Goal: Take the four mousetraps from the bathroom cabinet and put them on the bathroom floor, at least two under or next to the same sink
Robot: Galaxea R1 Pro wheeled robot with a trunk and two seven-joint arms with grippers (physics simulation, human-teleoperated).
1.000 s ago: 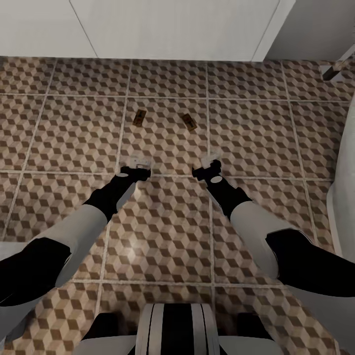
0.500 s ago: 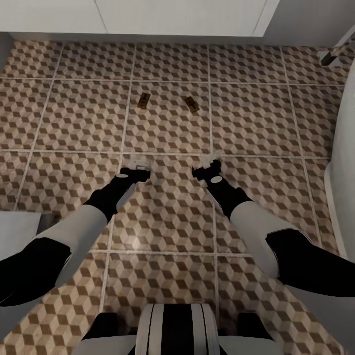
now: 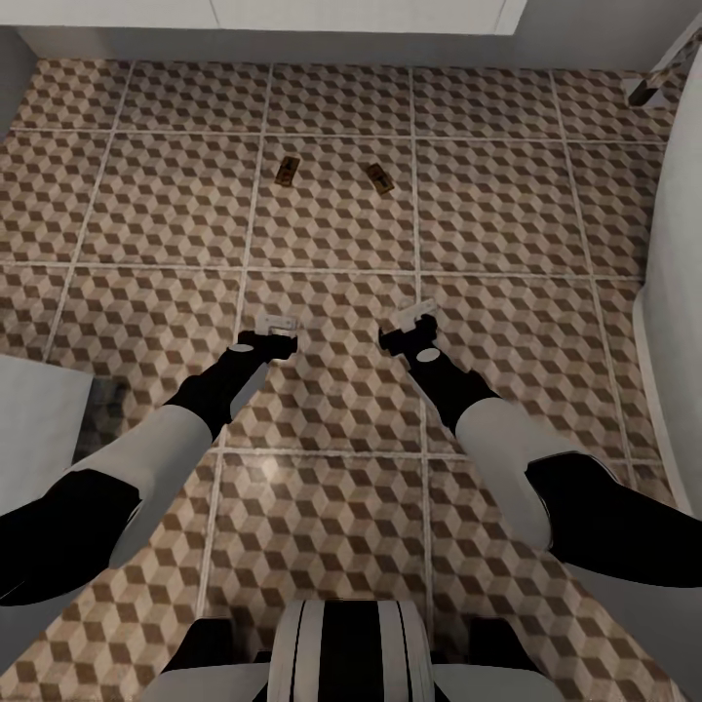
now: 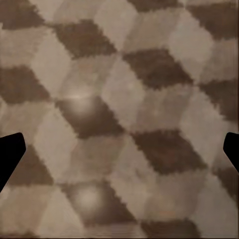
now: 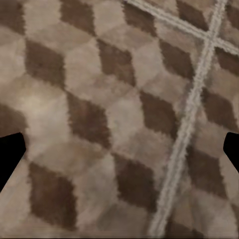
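Down below, both arms reach forward over the bathroom floor (image 3: 331,224), whose tiles carry a brown, beige and white cube print with pale grout lines. The left gripper (image 3: 278,321) hangs above a tile with nothing between its fingers; in the left wrist view its two dark fingertips (image 4: 10,157) sit at opposite edges with bare tile between them, so the jaws are spread wide. The right gripper (image 3: 419,314) hangs level with it, just beside a grout line, and the right wrist view gives the same reading: dark fingertips (image 5: 11,157) far apart, only tile and a crossing of grout lines (image 5: 186,119) between them.

Two mousetraps lie flat on the floor well ahead of both grippers, on one tile. One mousetrap (image 3: 288,169) is straight out in front of the left gripper; the other mousetrap (image 3: 379,177) lies ahead of the right gripper and slightly toward the left one. They are near each other but apart, each turned at its own angle.

Beyond the traps, a white unit (image 3: 292,12) runs along the far edge of the floor. A curved white surface (image 3: 682,244) rises off to the outer side of the right gripper.
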